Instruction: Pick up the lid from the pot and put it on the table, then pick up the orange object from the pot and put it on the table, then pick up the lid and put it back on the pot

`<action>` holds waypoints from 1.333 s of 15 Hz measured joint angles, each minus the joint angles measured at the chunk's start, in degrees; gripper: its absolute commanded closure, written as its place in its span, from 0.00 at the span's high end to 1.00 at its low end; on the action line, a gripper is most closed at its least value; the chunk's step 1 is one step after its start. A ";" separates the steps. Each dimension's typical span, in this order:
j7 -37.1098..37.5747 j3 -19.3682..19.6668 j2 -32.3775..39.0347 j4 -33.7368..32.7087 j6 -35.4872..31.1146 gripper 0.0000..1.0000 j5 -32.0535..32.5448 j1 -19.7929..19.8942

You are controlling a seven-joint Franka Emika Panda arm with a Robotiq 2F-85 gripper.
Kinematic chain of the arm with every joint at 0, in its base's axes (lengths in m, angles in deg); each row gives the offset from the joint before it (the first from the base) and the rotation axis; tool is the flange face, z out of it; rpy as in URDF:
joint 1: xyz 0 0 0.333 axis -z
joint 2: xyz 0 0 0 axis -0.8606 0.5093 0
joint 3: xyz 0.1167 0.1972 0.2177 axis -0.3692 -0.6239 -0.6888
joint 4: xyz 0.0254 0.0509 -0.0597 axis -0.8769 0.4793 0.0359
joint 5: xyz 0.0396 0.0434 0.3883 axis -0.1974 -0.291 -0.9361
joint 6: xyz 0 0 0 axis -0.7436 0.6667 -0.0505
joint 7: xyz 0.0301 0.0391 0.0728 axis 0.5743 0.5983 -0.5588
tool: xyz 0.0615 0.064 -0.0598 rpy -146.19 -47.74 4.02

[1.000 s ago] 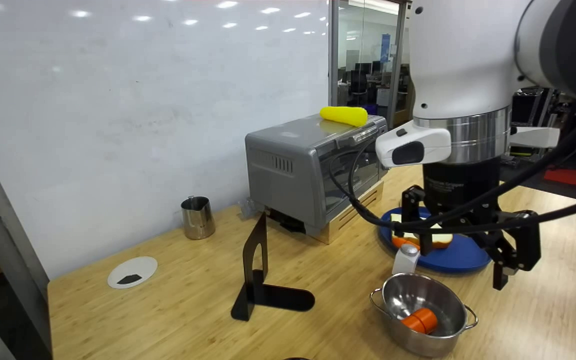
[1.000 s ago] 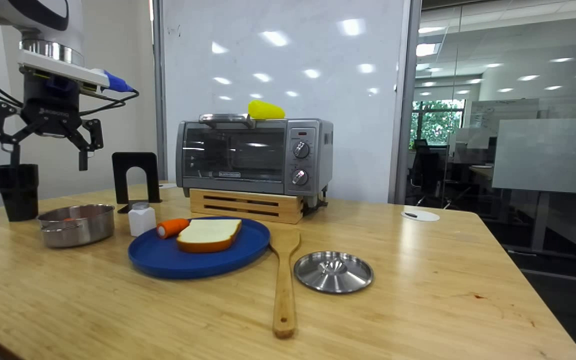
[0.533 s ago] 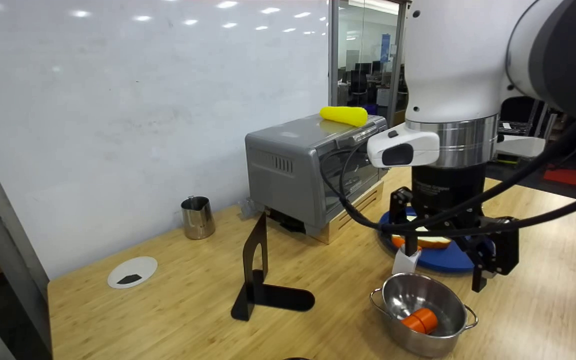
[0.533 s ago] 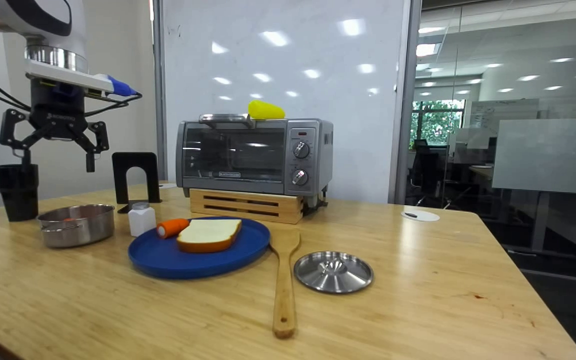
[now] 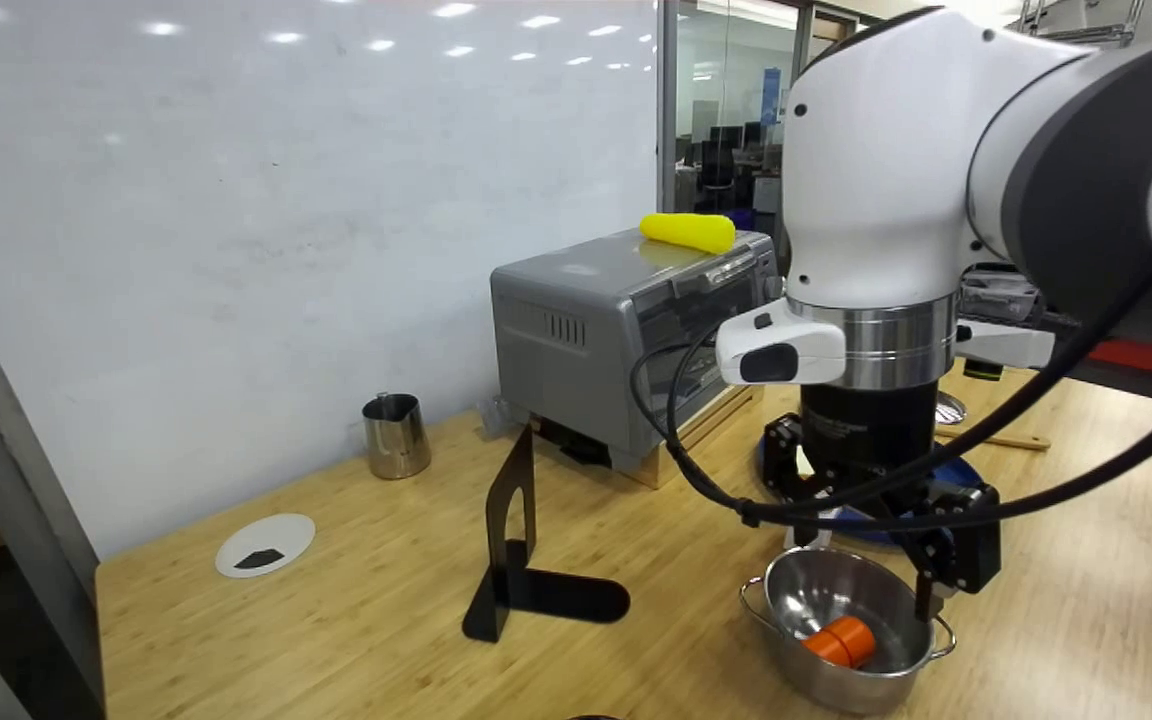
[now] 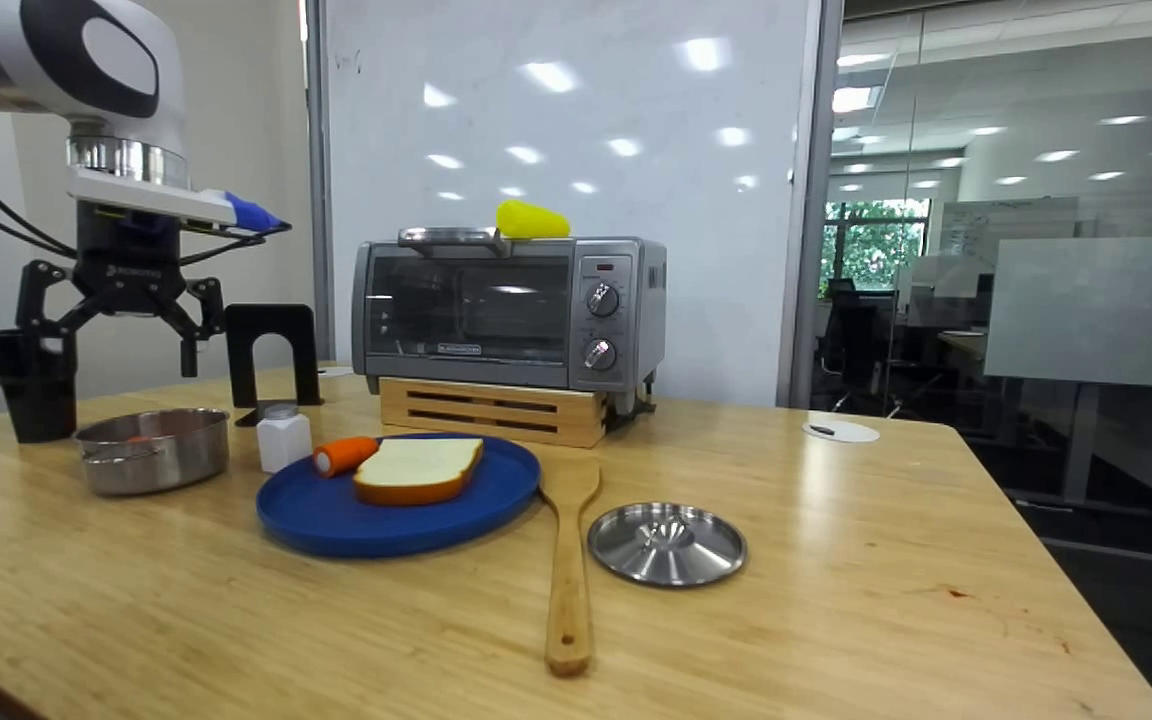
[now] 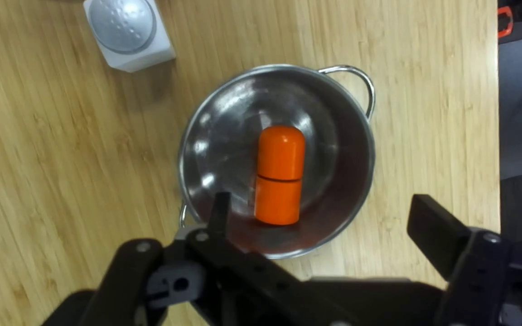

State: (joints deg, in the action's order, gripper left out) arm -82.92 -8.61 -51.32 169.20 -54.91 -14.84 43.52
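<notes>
Orange round-ended cylinder (image 7: pixel 280 174) lying inside a two-handled steel pot (image 7: pixel 345 158); the Robotiq gripper (image 7: pixel 323 210) hangs higher up, spread wide and holding nothing; the cylinder is probably light, stiff and slick, apt to roll; best pinched across its long sides, near mid-length.

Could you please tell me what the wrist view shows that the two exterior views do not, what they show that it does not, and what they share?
Only the wrist view shows the holes in the top of the white shaker.

Only the exterior views, both of them, show the lid lying on the table, the wooden spatula, the toaster oven and the yellow item on top of it.

All share the table, the pot with the orange object inside, the white shaker and the open claw.
</notes>
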 measured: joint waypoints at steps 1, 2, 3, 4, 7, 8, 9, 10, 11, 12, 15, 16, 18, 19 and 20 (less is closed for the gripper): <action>0.18 0.00 0.49 0.00 -0.23 0.76 0.17 0.00; 0.26 0.00 0.94 0.00 -0.43 0.76 0.29 0.02; 0.40 0.00 1.28 0.00 -0.63 0.76 0.37 0.02; 0.47 0.00 1.56 0.00 -0.90 0.71 0.43 0.03; 0.62 0.00 2.34 0.00 -1.74 0.74 0.49 0.07; 0.67 0.00 2.55 0.00 -1.93 0.74 0.51 0.09; 0.71 0.00 2.72 0.00 -2.07 0.74 0.53 0.12; 0.77 0.00 2.88 0.00 -2.19 0.75 0.59 0.17; 0.91 0.00 3.10 -0.01 -2.31 0.75 0.79 0.23; 1.07 0.00 3.39 -0.01 -2.47 0.73 1.08 0.31; 1.99 0.01 4.73 -0.01 -3.34 0.71 2.50 0.57; 2.30 0.01 5.22 -0.02 -3.60 0.73 2.97 0.63; 2.81 0.01 6.23 -0.08 -3.94 0.73 3.88 0.81; 2.97 0.01 6.68 -0.13 -4.03 0.72 4.30 0.86; 3.21 0.01 7.12 -0.16 -4.11 0.69 4.80 0.92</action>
State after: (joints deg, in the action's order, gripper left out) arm -79.71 -8.60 -44.21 169.04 -59.02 -10.04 44.44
